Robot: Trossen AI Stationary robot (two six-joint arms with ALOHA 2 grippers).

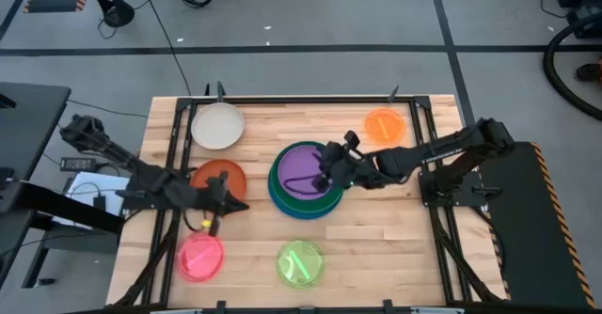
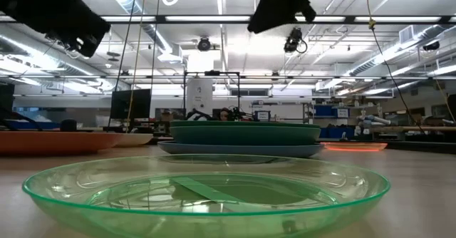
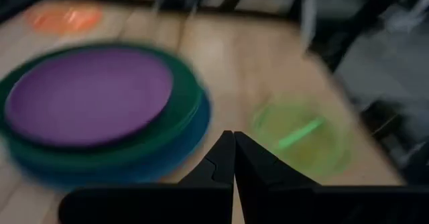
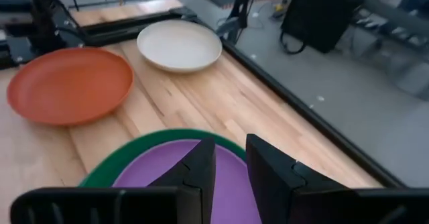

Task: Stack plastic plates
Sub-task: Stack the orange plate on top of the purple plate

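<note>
While the purple plate [image 1: 303,166] lies on the central stack, the rust-orange plate [image 1: 218,177] sits just behind the left gripper [image 1: 226,201], whose jaws are pressed together; the right gripper [image 1: 324,171], slightly spread, hovers over the stack.

In the high view, the stack [image 1: 303,199] sits at the centre of the table [image 1: 376,229], with a medium plate [image 1: 306,166] on top. A second medium plate [image 1: 214,175] lies just left of the stack, and a third [image 1: 217,126] lies behind it, toward the upper left. One small plate [image 1: 385,124] lies at upper right, one [image 1: 200,256] at lower left, and one [image 1: 300,263] at lower centre, before the stack.
</note>
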